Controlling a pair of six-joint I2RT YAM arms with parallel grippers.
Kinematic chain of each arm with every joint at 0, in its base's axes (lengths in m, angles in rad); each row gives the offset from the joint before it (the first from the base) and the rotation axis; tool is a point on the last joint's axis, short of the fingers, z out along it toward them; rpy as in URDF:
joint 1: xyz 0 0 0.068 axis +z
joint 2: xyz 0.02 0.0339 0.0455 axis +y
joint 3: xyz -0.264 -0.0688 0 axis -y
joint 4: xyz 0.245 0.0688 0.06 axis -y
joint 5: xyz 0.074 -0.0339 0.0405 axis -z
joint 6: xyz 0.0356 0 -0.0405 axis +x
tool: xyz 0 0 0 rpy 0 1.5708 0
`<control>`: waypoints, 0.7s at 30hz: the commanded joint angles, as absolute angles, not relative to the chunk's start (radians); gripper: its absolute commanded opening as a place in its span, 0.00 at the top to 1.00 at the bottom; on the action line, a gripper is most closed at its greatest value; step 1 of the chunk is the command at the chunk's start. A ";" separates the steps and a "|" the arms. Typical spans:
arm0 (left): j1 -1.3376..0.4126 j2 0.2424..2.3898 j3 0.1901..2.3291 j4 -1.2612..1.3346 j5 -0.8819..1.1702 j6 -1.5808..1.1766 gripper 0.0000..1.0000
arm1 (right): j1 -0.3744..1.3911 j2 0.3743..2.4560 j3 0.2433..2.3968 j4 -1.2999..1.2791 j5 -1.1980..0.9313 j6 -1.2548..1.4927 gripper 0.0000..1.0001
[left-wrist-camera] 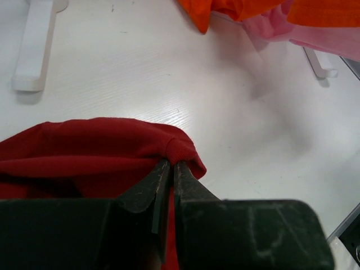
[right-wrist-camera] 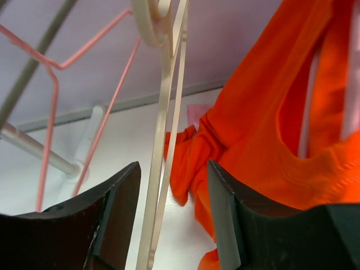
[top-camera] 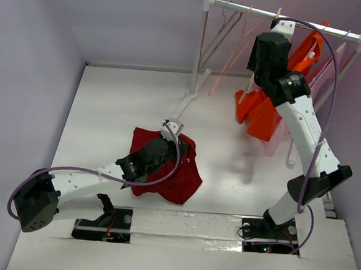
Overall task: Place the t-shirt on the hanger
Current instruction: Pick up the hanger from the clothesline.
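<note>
1. The red t-shirt (top-camera: 179, 172) is seen crumpled on the bench (top-camera: 121, 99), in front of the left arm.
2. A fold at its edge is pinched by the left end effector (left-wrist-camera: 171, 164), whose jaws are pressed together on the cloth.
3. The hanger (right-wrist-camera: 163, 112) is hung from the rail (top-camera: 302, 22), between a pink hanger (right-wrist-camera: 53, 112) and an orange garment (right-wrist-camera: 270, 129).
4. The right end effector (right-wrist-camera: 172, 166) is raised to the rail with its jaws spread wide. The hanger's cream bars are framed between them, and nothing is gripped.
</note>
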State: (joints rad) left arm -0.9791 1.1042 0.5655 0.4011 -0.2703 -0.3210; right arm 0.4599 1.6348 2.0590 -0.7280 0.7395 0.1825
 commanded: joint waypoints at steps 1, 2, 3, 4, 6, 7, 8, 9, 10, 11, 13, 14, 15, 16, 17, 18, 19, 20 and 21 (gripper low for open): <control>-0.974 1.081 0.552 0.471 -0.247 -0.313 1.00 | 0.436 1.657 2.092 -0.735 0.695 0.166 0.44; -0.974 1.083 0.552 0.474 -0.245 -0.313 1.00 | 0.436 1.657 2.086 -0.732 0.690 0.164 0.46; -0.974 1.086 0.552 0.479 -0.244 -0.313 1.00 | 0.427 1.657 2.080 -0.721 0.690 0.161 0.51; -0.974 1.089 0.551 0.479 -0.244 -0.313 1.00 | 0.426 1.657 2.072 -0.719 0.693 0.161 0.54; -0.974 1.091 0.551 0.480 -0.245 -0.311 1.00 | 0.426 1.648 2.054 -0.713 0.701 0.160 0.63; -0.974 1.092 0.549 0.482 -0.245 -0.311 1.00 | 0.426 1.644 2.046 -0.709 0.701 0.158 0.66; -0.974 1.089 0.548 0.482 -0.245 -0.311 1.00 | 0.426 1.641 2.031 -0.704 0.700 0.155 0.69; -0.974 1.091 0.548 0.483 -0.244 -0.311 1.00 | 0.426 1.638 2.025 -0.700 0.699 0.155 0.72; -0.974 1.089 0.548 0.485 -0.245 -0.311 1.00 | 0.426 1.632 2.019 -0.696 0.701 0.155 0.72; -0.974 1.089 0.548 0.485 -0.244 -0.313 1.00 | 0.426 1.631 2.013 -0.693 0.701 0.153 0.74; -0.974 1.089 0.546 0.486 -0.245 -0.313 1.00 | 0.426 1.631 2.011 -0.689 0.703 0.150 0.81; -0.974 1.089 0.546 0.486 -0.245 -0.313 1.00 | 0.426 1.634 2.013 -0.689 0.703 0.146 0.85; -0.974 1.088 0.545 0.488 -0.245 -0.313 1.00 | 0.426 1.637 2.023 -0.689 0.706 0.143 0.94; -0.974 1.089 0.543 0.488 -0.248 -0.313 1.00 | 0.426 1.637 2.031 -0.690 0.707 0.140 0.98; -0.974 1.091 0.542 0.488 -0.250 -0.313 1.00 | 0.426 1.640 2.039 -0.690 0.709 0.134 1.00; -0.974 1.091 0.541 0.488 -0.250 -0.311 1.00 | 0.426 1.638 2.045 -0.687 0.709 0.130 1.00; -0.974 1.092 0.540 0.488 -0.252 -0.311 1.00 | 0.426 1.640 2.058 -0.686 0.709 0.124 1.00; -0.974 1.095 0.540 0.488 -0.250 -0.310 1.00 | 0.426 1.638 2.068 -0.686 0.709 0.115 1.00; -0.974 1.095 0.541 0.488 -0.250 -0.310 1.00 | 0.426 1.637 2.077 -0.687 0.707 0.109 1.00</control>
